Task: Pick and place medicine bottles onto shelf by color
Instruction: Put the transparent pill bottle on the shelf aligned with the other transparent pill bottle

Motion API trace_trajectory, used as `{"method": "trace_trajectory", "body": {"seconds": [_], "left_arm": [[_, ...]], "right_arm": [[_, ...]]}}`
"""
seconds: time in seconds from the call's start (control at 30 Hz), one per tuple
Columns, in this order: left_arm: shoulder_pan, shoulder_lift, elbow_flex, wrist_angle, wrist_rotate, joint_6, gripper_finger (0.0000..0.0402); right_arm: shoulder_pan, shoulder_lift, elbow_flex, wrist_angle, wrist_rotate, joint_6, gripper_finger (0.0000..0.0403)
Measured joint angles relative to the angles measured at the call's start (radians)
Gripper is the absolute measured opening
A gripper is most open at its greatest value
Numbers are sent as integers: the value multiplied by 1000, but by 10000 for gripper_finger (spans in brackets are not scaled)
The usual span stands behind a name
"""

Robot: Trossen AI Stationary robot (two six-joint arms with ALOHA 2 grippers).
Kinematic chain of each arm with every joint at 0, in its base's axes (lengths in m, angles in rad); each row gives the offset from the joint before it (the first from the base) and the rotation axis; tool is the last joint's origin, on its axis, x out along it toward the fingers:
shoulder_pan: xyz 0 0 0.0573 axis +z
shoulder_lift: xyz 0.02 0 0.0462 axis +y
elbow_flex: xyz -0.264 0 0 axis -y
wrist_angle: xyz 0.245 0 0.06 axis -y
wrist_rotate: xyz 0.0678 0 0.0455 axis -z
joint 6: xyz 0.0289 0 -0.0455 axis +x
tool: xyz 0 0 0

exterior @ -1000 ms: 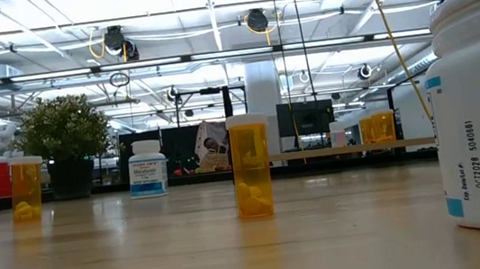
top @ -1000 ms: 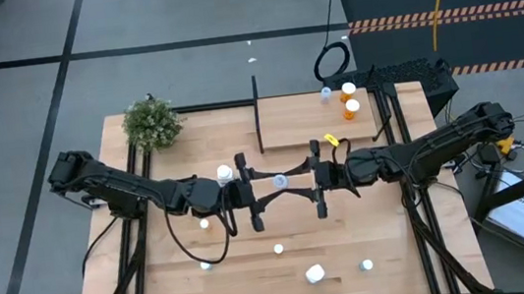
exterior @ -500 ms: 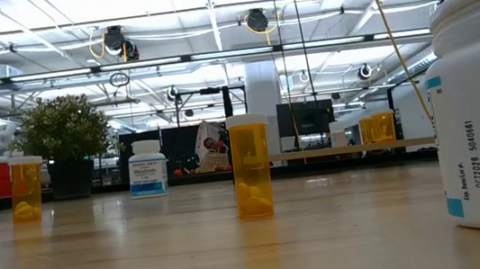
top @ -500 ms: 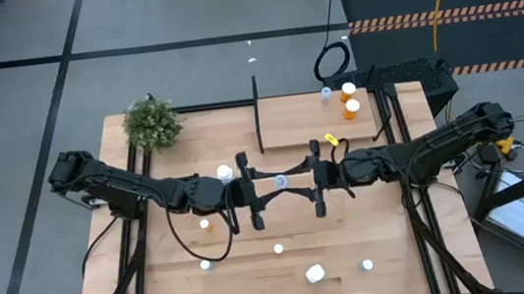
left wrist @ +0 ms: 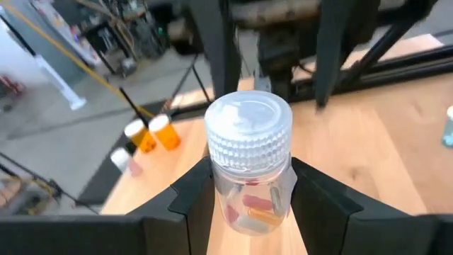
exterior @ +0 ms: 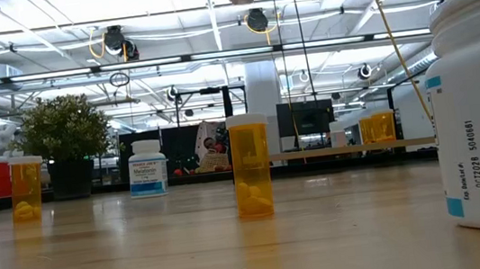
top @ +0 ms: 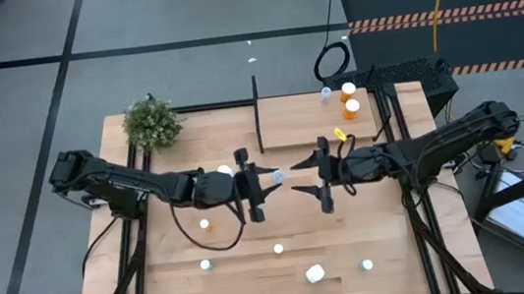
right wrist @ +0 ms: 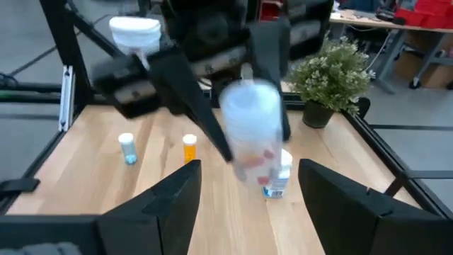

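1. Here, in the middle of the high view, the left gripper (top: 264, 179) holds a small clear bottle (top: 276, 176) with a white cap up in the air.
2. In the left wrist view, its two dark fingers (left wrist: 191, 195) squeeze the sides of the clear bottle (left wrist: 249, 170), and the bottle stands up straight between them.
3. The right gripper (top: 305, 174) is just to the right of the bottle in the high view, with its tips pointing at it.
4. In the right wrist view, the right gripper's fingers (right wrist: 170, 202) are spread wide apart, and the bottle (right wrist: 251, 131) sits out in front of the gap, not touching them.
5. The shelf (top: 309, 122) is in the upper middle of the high view, just above the two grippers.
6. Two orange bottles (top: 349, 99) and a tiny pale one (top: 325, 92) stand at the shelf's upper right corner.
7. More bottles stand on the table (top: 392, 241) in the lower part of the high view, such as a big white one (top: 314, 275).
8. A green plant (top: 152, 123) stands at the table's upper left corner.
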Motion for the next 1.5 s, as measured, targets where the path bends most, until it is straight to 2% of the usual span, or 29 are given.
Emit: {"method": "trace_trajectory", "body": {"seconds": [0.2,0.43,0.5,0.57,0.63,0.7,0.8,0.87,1.17,1.5], "left_arm": [[69,0,0,-89,133,-111,159],[91,30,-1,-118,217,-139,164],[90,59,4,-68,222,-133,163],[90,72,-3,-84,226,-123,162],[91,107,3,-16,224,-112,163],[91,112,-2,-30,223,-94,166],[95,148,3,39,217,-83,166],[96,150,-4,37,218,-82,167],[104,159,0,84,216,-85,168],[105,159,0,94,192,-87,168]], "right_arm": [[11,3,0,-14,75,0,233],[8,20,0,-5,97,-2,240],[4,31,0,-10,96,2,240],[-2,39,0,-5,95,4,240],[-8,41,0,-8,95,8,240],[-16,43,0,-13,91,21,240],[-30,46,0,-36,42,38,240],[-37,46,0,-45,14,47,240],[-58,46,0,-103,13,54,239],[-81,46,0,-128,-39,57,198]]}}
